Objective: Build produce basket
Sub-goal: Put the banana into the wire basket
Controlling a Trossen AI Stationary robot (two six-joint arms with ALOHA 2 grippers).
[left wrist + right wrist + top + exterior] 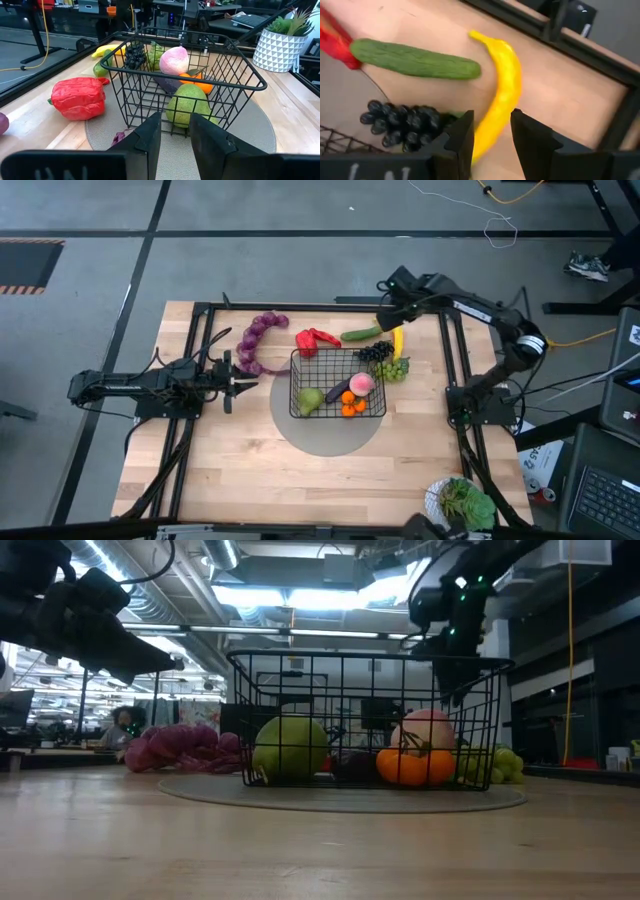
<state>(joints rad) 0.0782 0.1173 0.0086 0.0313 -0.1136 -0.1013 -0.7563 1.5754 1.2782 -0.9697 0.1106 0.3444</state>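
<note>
High view is showing the basket (338, 383) sitting on a grey round mat (325, 435), holding a pear (310, 400), an eggplant (337, 391), a peach (361, 384) and oranges (351, 404). Just outside the basket's far side are lying the red pepper (316, 339), the cucumber (360, 334), the dark grapes (375, 351), the green grapes (391, 369) and the banana (397, 341); the purple onion string (256, 340) is curling at its far left corner. The right gripper (491, 131) is hovering over the banana with its fingers narrowly parted, well above the fruit and not touching it. The left gripper (174, 131) is waiting left of the basket, fingers narrowly apart, holding nothing.
</note>
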